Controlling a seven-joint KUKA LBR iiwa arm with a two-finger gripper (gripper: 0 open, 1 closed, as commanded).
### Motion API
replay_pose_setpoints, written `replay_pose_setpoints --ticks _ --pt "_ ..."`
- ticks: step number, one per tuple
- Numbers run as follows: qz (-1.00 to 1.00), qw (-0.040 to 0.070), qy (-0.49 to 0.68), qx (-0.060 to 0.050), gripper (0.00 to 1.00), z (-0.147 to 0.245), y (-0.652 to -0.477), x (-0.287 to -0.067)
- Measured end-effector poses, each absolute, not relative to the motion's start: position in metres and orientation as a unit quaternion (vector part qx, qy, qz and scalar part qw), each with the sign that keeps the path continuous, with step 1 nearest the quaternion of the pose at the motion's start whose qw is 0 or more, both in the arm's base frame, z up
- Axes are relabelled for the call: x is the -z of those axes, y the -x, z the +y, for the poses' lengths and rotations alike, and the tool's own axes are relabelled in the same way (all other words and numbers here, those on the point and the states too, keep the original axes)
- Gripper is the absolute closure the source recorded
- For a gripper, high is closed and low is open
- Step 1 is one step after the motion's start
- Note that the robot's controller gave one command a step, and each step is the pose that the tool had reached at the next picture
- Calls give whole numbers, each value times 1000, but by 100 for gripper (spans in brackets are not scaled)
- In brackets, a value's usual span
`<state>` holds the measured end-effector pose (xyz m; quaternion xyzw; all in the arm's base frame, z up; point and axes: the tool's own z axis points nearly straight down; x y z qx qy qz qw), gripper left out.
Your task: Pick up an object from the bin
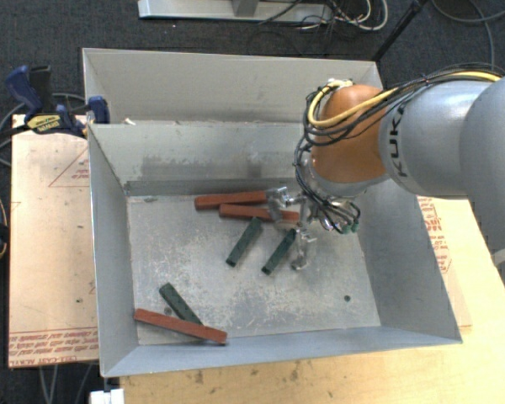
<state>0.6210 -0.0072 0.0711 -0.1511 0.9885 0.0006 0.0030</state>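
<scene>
Along the left wall of the grey bin [109, 225] the floor is bare but for scuff marks. Near the front left corner lies a long red-brown bar [181, 326], slanting down toward the right. A short dark green bar [178, 304] lies just behind it, and its lower end meets the red one.

Toward the middle, close to the back wall, two more red-brown bars lie almost level. The upper red bar [229, 199] sits a little to the left. The lower red bar [246, 213] lies just beneath it, with its right end running under the robot's wrist.

Below these are two dark green bars, both tilted with their upper ends to the right. The left green bar [244, 243] meets the lower red bar at its upper end. The right green bar [277, 254] is the piece nearest the hand.

The hand [300, 255] is low over the bin floor, just beside the right green bar's upper end. Whether they touch cannot be told, nor whether the hand is released or clenched. Nothing is seen held in it.

Above it bulges the orange cover [345, 137] with looped yellow cables [353, 99]. The grey arm [454, 141] stretches off to the right.
</scene>
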Motion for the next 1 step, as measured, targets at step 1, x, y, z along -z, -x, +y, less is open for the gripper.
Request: replay_pose_setpoints --ticks 1 --pt "988 5 151 0 100 -8 -623 -74"
